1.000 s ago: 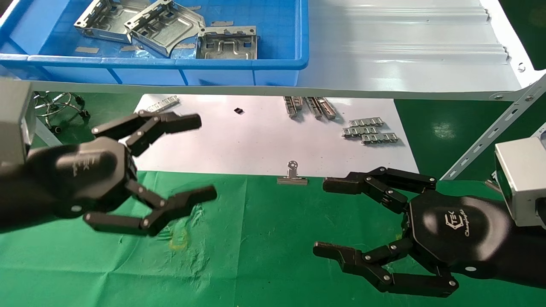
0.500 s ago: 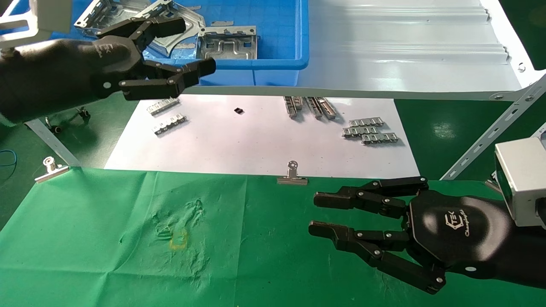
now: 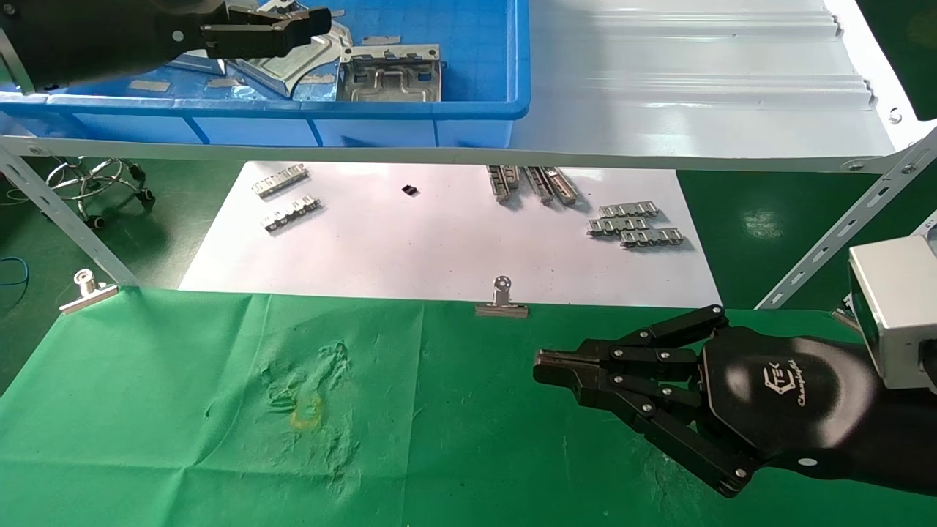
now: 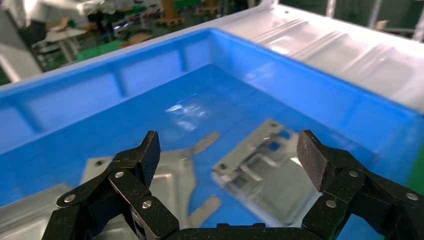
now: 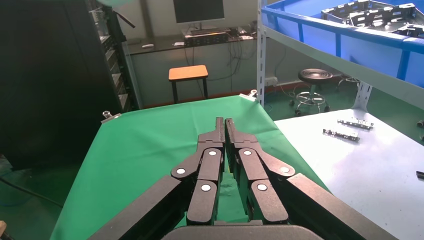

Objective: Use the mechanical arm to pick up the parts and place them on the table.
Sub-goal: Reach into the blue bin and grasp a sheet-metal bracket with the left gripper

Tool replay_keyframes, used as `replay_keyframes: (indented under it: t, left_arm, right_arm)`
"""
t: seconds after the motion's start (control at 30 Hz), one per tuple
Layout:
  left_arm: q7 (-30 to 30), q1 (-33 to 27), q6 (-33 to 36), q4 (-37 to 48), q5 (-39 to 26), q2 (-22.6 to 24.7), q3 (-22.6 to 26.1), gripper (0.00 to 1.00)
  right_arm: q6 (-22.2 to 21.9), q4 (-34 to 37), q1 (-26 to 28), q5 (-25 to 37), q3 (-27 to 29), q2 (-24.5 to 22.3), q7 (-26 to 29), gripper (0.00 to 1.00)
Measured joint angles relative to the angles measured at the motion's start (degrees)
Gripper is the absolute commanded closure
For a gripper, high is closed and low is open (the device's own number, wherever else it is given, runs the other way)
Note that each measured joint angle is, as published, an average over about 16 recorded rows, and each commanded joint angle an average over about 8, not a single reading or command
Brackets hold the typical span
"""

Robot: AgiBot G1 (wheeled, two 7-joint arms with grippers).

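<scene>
My left gripper (image 3: pixel 311 25) is open and empty over the blue bin; in the left wrist view (image 4: pixel 230 152) its jaws stand wide apart above the parts. One silver-grey part (image 3: pixel 392 73) lies flat in the bin and shows between the fingers (image 4: pixel 265 175). A second part (image 3: pixel 293 64) lies beside it (image 4: pixel 167 175), partly hidden by the gripper. My right gripper (image 3: pixel 545 366) is shut and empty, high over the green-clothed table (image 3: pixel 183 410), and also shows in the right wrist view (image 5: pixel 225 125).
The blue bin (image 3: pixel 410 110) stands on a white ribbed shelf (image 3: pixel 695 80) with slanted struts (image 3: pixel 842 227). Below, a white paper sheet (image 3: pixel 439 241) carries chain-like strips (image 3: pixel 635 223). Binder clips (image 3: pixel 501 301) hold the cloth's far edge. A stool (image 3: pixel 95 183) stands at left.
My left gripper has risen from over the green cloth to above the blue bin, staying open. My right gripper has closed its fingers in place.
</scene>
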State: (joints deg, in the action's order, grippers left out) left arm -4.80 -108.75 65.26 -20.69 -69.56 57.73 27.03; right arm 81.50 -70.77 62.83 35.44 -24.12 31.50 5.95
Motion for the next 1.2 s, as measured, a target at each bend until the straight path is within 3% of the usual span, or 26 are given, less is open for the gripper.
replay_keyframes:
  t: [0.37, 0.43, 0.63, 0.7, 1.2]
  left_arm:
    - [4.1, -6.5, -9.5, 12.8, -4.9, 4.1, 2.3, 0.02]
    - [4.7, -7.0, -10.6, 14.0, -5.4, 4.6, 2.5, 0.17]
    - [6.1, -8.0, -12.8, 16.7, -6.3, 5.9, 3.1, 0.89]
    - [6.5, -8.1, -13.3, 17.4, -6.5, 6.2, 3.2, 1.0]
    - [8.3, -7.9, -16.1, 20.0, -7.2, 7.8, 3.6, 1.0]
  right_arm:
    - [0.0, 0.0, 0.0, 0.0, 0.0, 0.0, 0.0, 1.0]
    - [0.0, 0.0, 0.0, 0.0, 0.0, 0.0, 0.0, 1.0]
    - [0.0, 0.0, 0.0, 0.0, 0.0, 0.0, 0.0, 1.0]
    - [0.0, 0.0, 0.0, 0.0, 0.0, 0.0, 0.0, 1.0]
    - [0.0, 0.0, 0.0, 0.0, 0.0, 0.0, 0.0, 1.0]
